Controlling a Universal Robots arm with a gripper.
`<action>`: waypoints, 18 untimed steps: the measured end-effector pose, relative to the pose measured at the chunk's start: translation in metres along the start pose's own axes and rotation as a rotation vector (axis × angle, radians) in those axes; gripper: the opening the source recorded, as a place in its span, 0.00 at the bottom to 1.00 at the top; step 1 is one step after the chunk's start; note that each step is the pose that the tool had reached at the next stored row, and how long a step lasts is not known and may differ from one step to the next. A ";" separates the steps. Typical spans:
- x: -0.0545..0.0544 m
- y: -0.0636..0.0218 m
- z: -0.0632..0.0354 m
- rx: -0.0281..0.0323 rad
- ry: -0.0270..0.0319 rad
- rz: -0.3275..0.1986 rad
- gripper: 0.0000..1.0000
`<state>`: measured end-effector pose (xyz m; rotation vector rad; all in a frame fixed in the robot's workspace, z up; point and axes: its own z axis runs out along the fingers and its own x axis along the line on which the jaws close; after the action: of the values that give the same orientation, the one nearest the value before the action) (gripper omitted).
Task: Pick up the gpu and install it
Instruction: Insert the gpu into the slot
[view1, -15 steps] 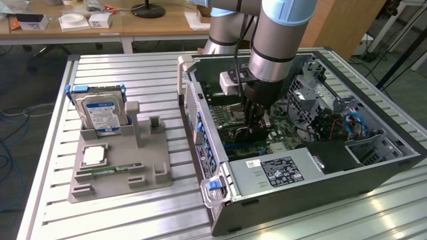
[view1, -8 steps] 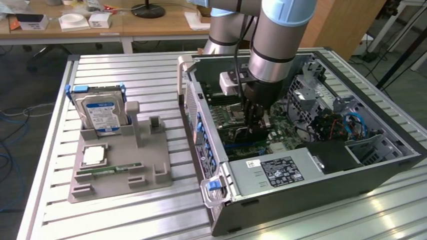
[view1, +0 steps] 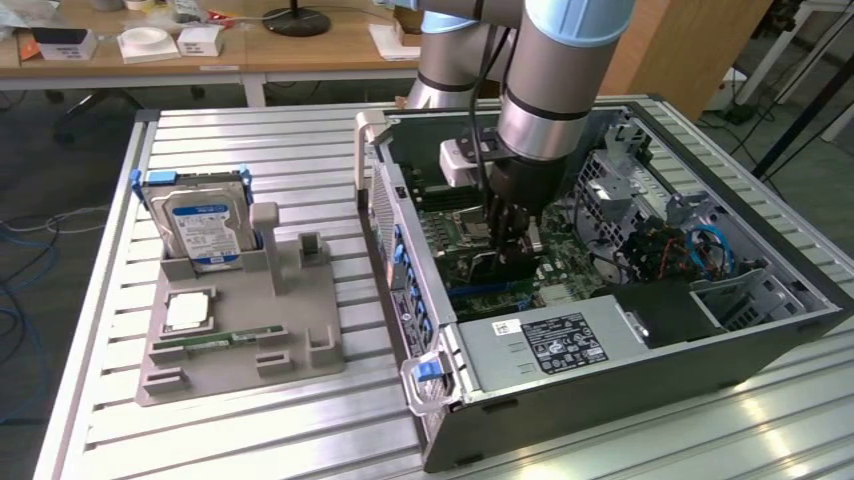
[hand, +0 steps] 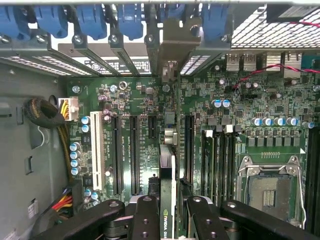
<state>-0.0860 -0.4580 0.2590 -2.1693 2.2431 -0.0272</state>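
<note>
GPU held edge-on inside the open case, over the expansion slots.

Item: GPU (hand: 166, 195), thin green card, clamped between the fingers of the pincer (hand: 166, 212) part-way closed on its upper edge; silver bracket (hand: 175, 42) reaching toward the rear slot openings at upper centre of the wrist view. In the exterior view the pincer (view1: 511, 258) stands deep in the case (view1: 641, 390), centre of frame, above the motherboard (view1: 461, 225). Whether the card's edge has met a slot cannot be told. Risks, as judged: card slightly off the slot line would jam or scrape neighbouring slots (hand: 134, 150); bracket may catch the rear frame; a narrow grip on a thin edge may let the card tilt under pressing force. Also present: hard drive (view1: 203, 225) in a grey holder (view1: 247, 330) on the table (view1: 120, 420), left of frame.
</note>
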 end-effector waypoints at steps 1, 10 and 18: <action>0.000 0.0000 0.0000 0.0000 0.0001 0.000 0.26; -0.001 0.0000 0.0000 -0.0001 -0.0004 0.000 0.26; -0.002 0.0003 0.0022 0.0004 -0.0006 0.000 0.26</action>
<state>-0.0862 -0.4557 0.2568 -2.1690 2.2425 -0.0270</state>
